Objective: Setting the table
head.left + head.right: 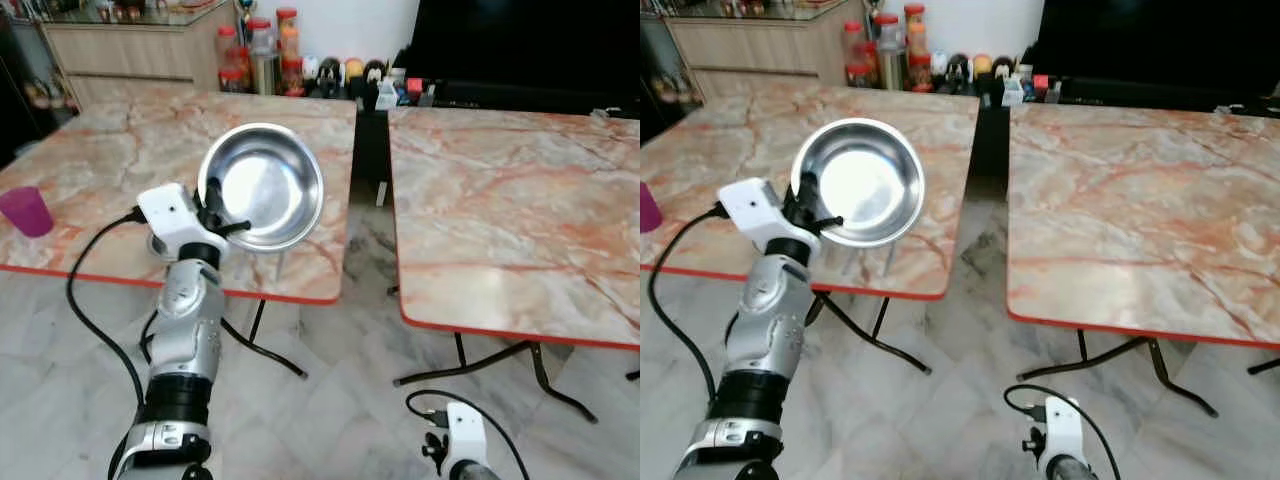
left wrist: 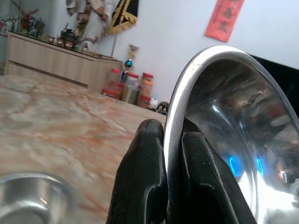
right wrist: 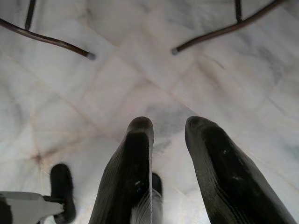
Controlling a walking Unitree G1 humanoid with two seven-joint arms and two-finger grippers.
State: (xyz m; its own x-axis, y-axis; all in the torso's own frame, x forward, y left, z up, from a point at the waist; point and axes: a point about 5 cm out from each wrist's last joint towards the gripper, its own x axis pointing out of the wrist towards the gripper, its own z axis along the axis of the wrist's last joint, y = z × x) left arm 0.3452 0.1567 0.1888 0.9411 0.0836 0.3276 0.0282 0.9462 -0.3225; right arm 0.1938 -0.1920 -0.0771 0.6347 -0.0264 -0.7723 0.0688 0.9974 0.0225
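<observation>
Bowl (image 1: 262, 186) rim between left claw (image 2: 166, 182) fingers

Left claw (image 2: 163, 177) raised forward, fingers pinched closed; right claw (image 3: 168, 154) hangs low, fingers parted.

A purple cup (image 1: 27, 211) near the tabletop (image 1: 120, 150) left edge is partly cropped. The steel bowl (image 1: 262, 186) hides tabletop behind it; a second bowl (image 2: 32, 198) is blurred.

Left desk (image 1: 120, 150) mostly open marble, obstacles are purple cup (image 1: 27, 211) at its left edge, jars (image 1: 258, 55) along the far edge and a steel bowl (image 2: 28, 198) near the left claw (image 2: 166, 154); right desk (image 1: 520, 210) bare, narrow gap between desks.
</observation>
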